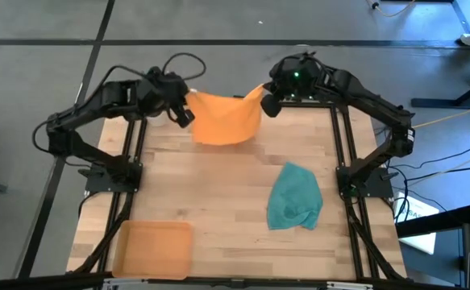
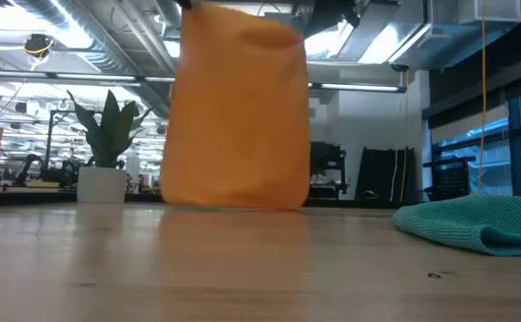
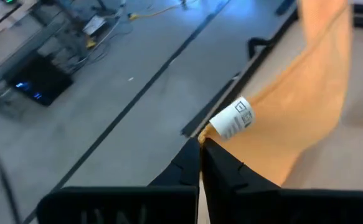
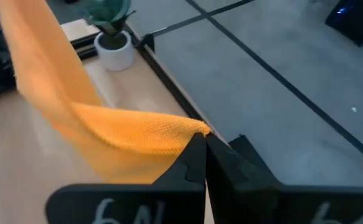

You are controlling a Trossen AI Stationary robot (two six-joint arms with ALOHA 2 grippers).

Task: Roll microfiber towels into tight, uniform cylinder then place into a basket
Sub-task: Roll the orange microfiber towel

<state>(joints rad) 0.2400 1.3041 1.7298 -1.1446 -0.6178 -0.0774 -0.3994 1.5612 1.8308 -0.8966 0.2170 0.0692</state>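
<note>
Both arms hold the orange towel (image 1: 225, 119) up over the far part of the worktop (image 1: 218, 185) — the left gripper (image 1: 185, 115) has its fingers (image 3: 184, 167) closed on one top corner, beside the white label (image 3: 233, 118), and the right gripper (image 1: 269, 102) has its fingers (image 4: 190, 163) closed on the other. The cloth hangs stretched between the 2, its lower edge close above the wood. The teal towel (image 1: 294, 197) lies crumpled on the right side of the worktop, and the basket (image 1: 152, 250) sits at the near left corner — well apart from both towels.

Two black jointed arms (image 1: 97, 109), looped black cables, green light on the right wrist.
</note>
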